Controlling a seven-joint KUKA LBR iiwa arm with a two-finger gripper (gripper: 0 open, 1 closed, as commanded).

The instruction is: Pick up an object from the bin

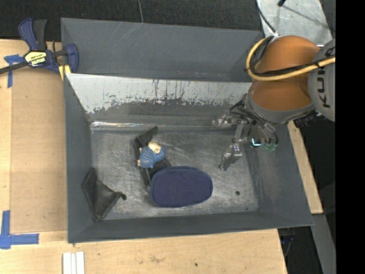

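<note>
My gripper (230,157) hangs over the right part of the bin floor, its thin metal fingers pointing down at bare metal with nothing between them. To its left lies a dark blue oval pad (181,188) with a fine mesh texture. Just above the pad sits a small figure with a blue body and a pale yellow head (151,154), resting on a black strip-like piece (145,140). The gripper stands clear of all of these, roughly a hand's width to the right of the pad.
A dark grey folded piece of cloth or rubber (100,196) leans in the bin's front left corner. The floor beneath and in front of the gripper is bare metal. The back wall slopes up steeply behind it.
</note>
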